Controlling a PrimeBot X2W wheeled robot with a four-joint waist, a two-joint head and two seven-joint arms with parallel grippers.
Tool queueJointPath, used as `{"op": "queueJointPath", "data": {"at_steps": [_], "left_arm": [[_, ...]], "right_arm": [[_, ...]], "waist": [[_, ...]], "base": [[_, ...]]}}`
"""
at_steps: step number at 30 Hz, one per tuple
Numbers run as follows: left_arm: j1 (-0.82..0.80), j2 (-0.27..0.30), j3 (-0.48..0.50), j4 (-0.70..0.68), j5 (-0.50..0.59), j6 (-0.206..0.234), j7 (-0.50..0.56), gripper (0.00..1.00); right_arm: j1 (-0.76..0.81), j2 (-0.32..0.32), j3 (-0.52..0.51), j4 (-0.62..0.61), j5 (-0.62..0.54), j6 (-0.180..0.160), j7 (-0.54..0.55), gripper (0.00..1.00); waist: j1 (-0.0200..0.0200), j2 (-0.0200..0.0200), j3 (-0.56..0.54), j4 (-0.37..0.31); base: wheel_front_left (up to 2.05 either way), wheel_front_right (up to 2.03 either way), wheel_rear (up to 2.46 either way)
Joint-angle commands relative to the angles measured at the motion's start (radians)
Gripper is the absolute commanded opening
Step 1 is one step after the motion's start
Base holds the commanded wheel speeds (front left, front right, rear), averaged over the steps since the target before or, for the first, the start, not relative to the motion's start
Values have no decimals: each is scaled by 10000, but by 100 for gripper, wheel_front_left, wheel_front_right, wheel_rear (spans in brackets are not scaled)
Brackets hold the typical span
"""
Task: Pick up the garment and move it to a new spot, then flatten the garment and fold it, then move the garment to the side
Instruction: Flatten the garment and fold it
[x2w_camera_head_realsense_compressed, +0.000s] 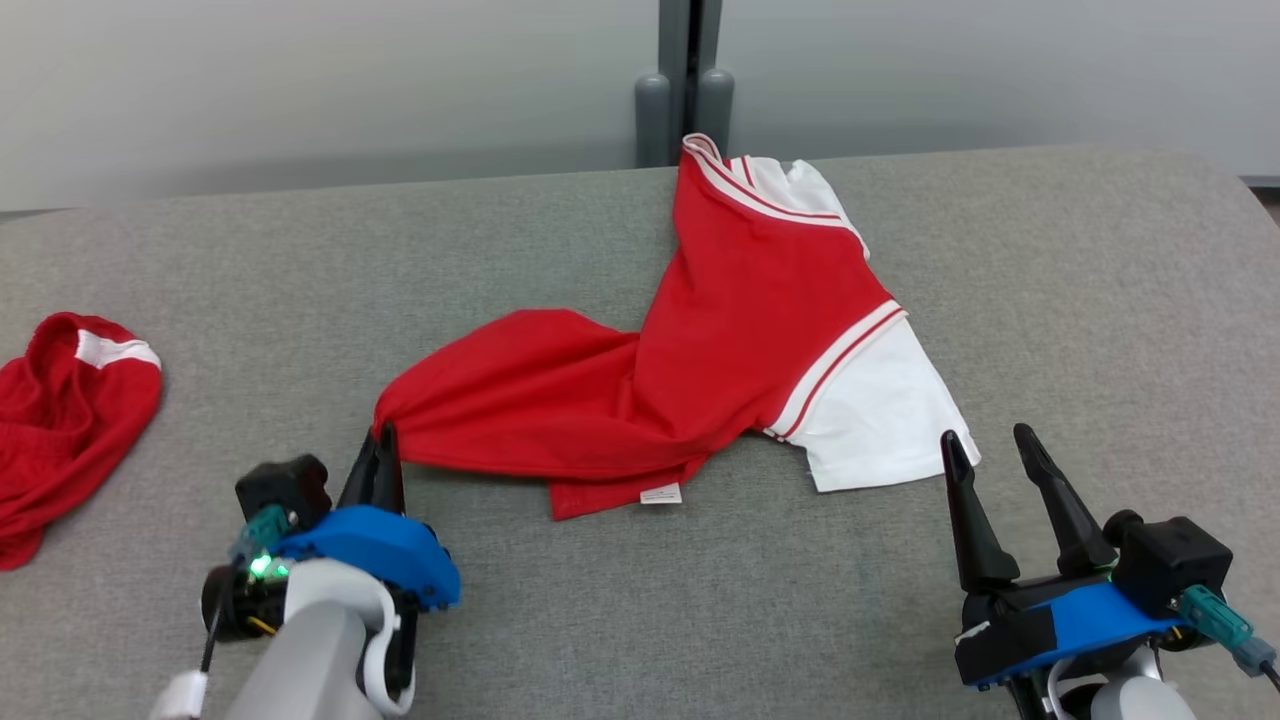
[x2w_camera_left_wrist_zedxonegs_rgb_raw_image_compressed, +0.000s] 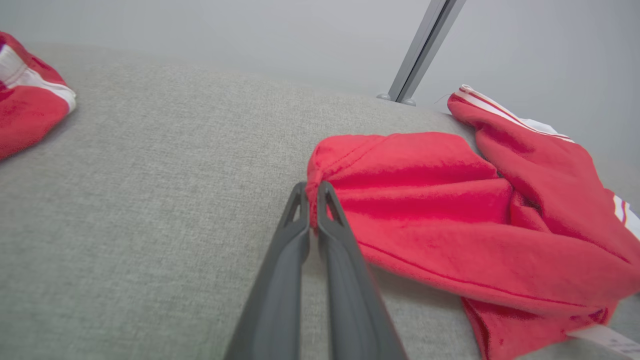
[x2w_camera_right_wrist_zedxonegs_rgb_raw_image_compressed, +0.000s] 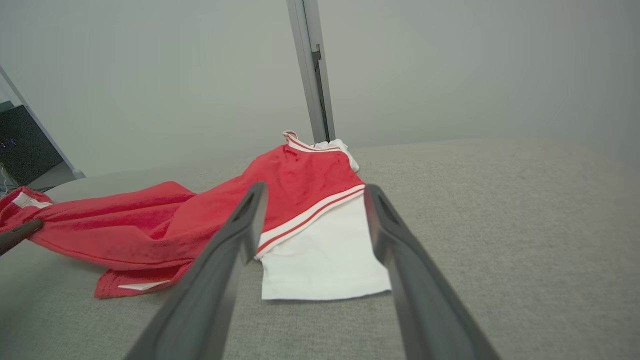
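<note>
Shirt (x2w_camera_head_realsense_compressed: 740, 330) sprawled mid-cushion (x2w_camera_head_realsense_compressed: 620, 620), collar at far edge. Thin, floppy and light, so if you lift one corner the rest drags and bunches. Left gripper (x2w_camera_head_realsense_compressed: 385, 440) clenched on red hem corner. Right gripper (x2w_camera_head_realsense_compressed: 988, 438) spread wide, empty, just beside white sleeve; I'd grab there. Left wrist view shows the fold nipped between tips. Head view gives you the whole layout instead.

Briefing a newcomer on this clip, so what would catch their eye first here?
The red and white shirt sprawled across the middle of the grey surface stands out first. The left gripper is pinched shut on its near red edge, while the right gripper stands open beside the white sleeve. A second red garment lies bunched at the left edge.
</note>
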Motion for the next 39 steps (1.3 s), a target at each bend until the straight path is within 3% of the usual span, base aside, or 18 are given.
{"op": "queueJointPath", "data": {"at_steps": [1, 8, 9, 10, 11, 16, 19, 31, 39], "left_arm": [[414, -23, 10, -445, 0, 132, -94, 0], [2125, -187, -16, -2146, -12, 731, -101, 0], [2292, -199, -55, -2268, 3, 817, -42, 5], [2420, -191, -93, -2381, 44, 913, 14, 30], [2528, -139, -136, -2473, 117, 996, 53, 100], [2909, 67, -222, -2980, 308, 1151, -31, 100], [3091, 235, -221, -3526, 429, 919, -135, 100], [4028, 912, 397, -5932, 2139, 1170, -228, 100], [4579, 933, 750, -5911, 2365, 880, -231, 100]], "right_arm": [[130, -24, -13, -53, 16, 5, 15, 100], [266, -24, -71, -75, 46, 5, 99, 100], [277, -24, -88, -85, 37, 5, 123, 100], [285, -24, -110, -93, 21, 5, 147, 100], [296, -24, -127, -100, 4, 5, 177, 100], [338, -24, -237, -139, -39, 5, 201, 100], [408, -24, -339, -156, -9, 5, 197, 100], [755, -24, -967, -8, -138, 5, 132, 100], [864, -24, -1104, 352, -126, 5, 165, 100]], "waist": [[1, 0, -56, 102], [1, 0, -298, 280], [1, 0, -326, 289], [1, 0, -363, 298], [1, 0, -398, 301], [1, 0, -629, 311], [1, 0, -813, 311], [1, 0, -1370, 287], [1, 0, -1579, 242]], "base": [[0, 0, 0], [0, 0, 0], [0, 0, 0], [0, 0, 0], [0, 0, 0], [0, 0, 0], [0, 0, 0], [0, 0, 0], [0, 0, 0]]}}
